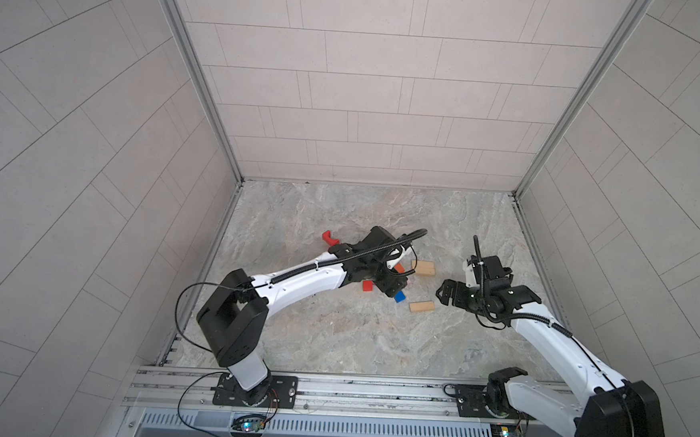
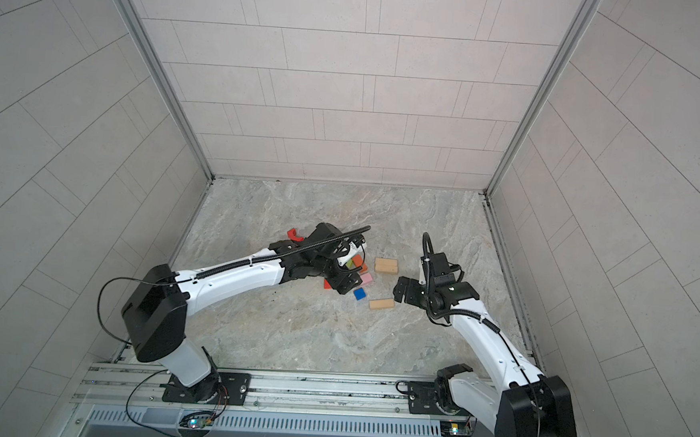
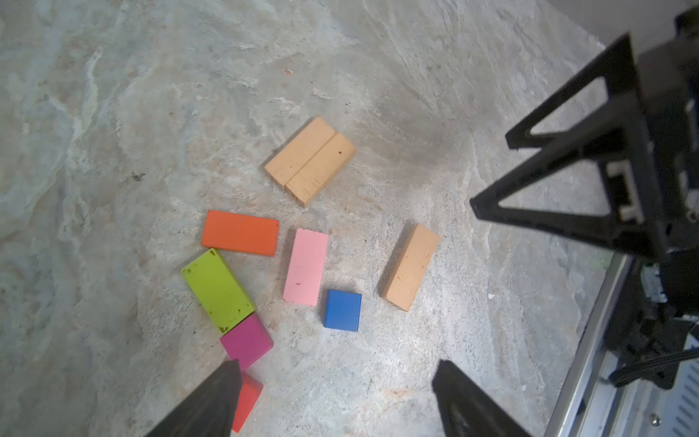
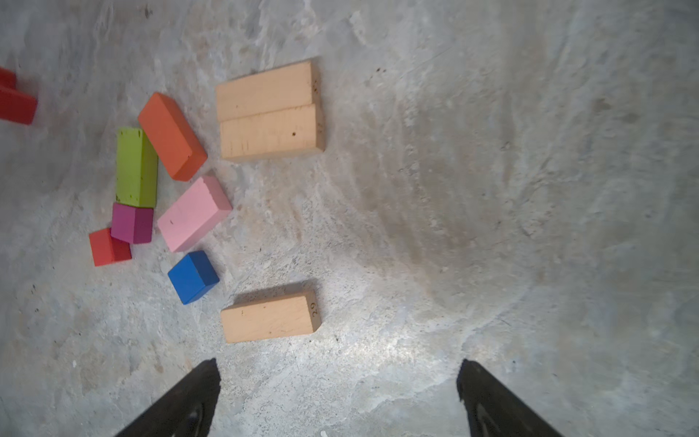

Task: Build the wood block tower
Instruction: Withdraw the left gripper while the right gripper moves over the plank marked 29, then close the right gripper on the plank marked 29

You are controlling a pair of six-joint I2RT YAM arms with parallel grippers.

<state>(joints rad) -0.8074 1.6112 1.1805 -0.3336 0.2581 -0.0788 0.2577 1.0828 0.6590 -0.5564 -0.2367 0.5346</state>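
Hovering, my left jaws gape empty, red cube [image 3: 249,397] just beside them. My right jaws gape empty too, tan bar [image 4: 269,318] ahead.

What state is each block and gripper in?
Tan bar pair: flat, touching.
Single tan bar: flat, alone.
Orange block: flat.
Lime block: flat.
Pink block: flat.
Magenta cube: unstacked, touching lime block.
Blue cube: unstacked.
Red cube: unstacked.
Notched red piece: apart from others.
Left gripper: open, empty.
Right gripper: open, empty.
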